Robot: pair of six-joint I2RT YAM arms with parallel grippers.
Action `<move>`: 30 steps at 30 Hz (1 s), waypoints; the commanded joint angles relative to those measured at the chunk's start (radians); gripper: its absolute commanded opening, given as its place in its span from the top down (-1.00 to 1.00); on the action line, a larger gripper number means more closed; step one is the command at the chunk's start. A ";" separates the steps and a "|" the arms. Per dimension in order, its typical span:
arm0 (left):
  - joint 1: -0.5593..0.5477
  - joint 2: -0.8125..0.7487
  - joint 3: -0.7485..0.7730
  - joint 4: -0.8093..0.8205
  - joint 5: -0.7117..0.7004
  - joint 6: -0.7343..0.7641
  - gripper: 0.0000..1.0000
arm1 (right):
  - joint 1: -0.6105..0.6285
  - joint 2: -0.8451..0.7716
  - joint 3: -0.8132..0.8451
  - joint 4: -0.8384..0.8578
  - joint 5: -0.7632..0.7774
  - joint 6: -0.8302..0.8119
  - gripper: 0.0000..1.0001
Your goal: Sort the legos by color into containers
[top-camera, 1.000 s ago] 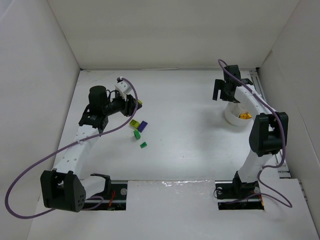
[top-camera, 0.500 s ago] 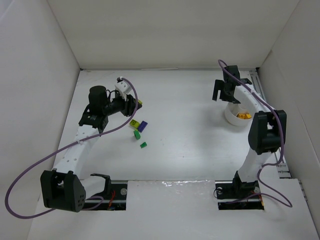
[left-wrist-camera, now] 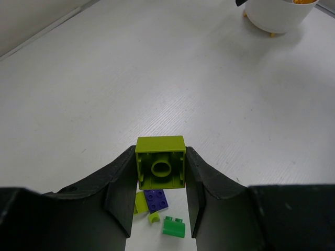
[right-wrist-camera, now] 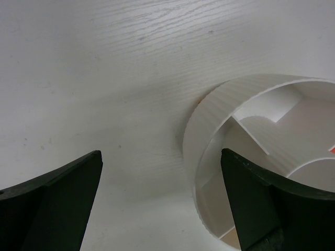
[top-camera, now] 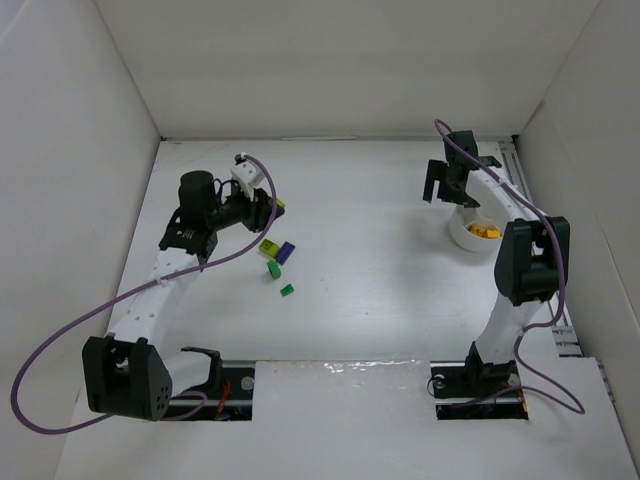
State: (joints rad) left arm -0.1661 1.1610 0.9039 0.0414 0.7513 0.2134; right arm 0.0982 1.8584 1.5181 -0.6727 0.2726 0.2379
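Observation:
My left gripper (left-wrist-camera: 159,172) is shut on a lime green brick (left-wrist-camera: 160,162), held above the table over the loose pile; it sits at the left middle in the top view (top-camera: 272,207). Below it lie a purple brick (left-wrist-camera: 156,200), two lime pieces (left-wrist-camera: 140,202) and a green brick (left-wrist-camera: 174,227); the pile shows in the top view (top-camera: 277,252). My right gripper (right-wrist-camera: 162,193) is open and empty above the left rim of the round white bowl (right-wrist-camera: 209,130), in the top view (top-camera: 437,182). The bowl (top-camera: 462,236) holds orange and yellow bricks (top-camera: 484,232).
White walls enclose the table on the left, back and right. A purple cable loops from each arm. The bowl also shows at the top right of the left wrist view (left-wrist-camera: 277,15). A rail runs along the right edge (top-camera: 560,330).
My right gripper has barely moved. The left gripper and its lime brick have not moved.

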 commanded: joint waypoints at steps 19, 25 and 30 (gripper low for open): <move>0.002 0.009 0.024 0.052 0.019 -0.011 1.00 | -0.057 -0.148 -0.084 -0.186 -0.329 -0.357 -0.98; 0.002 0.009 0.015 0.061 0.028 -0.011 1.00 | -0.124 -0.169 -0.095 -0.215 -0.361 -0.468 -0.98; 0.002 0.009 0.015 0.061 0.028 -0.011 1.00 | -0.158 -0.189 -0.116 -0.235 -0.362 -0.566 -0.98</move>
State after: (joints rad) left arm -0.1661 1.1709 0.9039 0.0631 0.7551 0.2104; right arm -0.0467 1.7275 1.4044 -0.8810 -0.0681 -0.2375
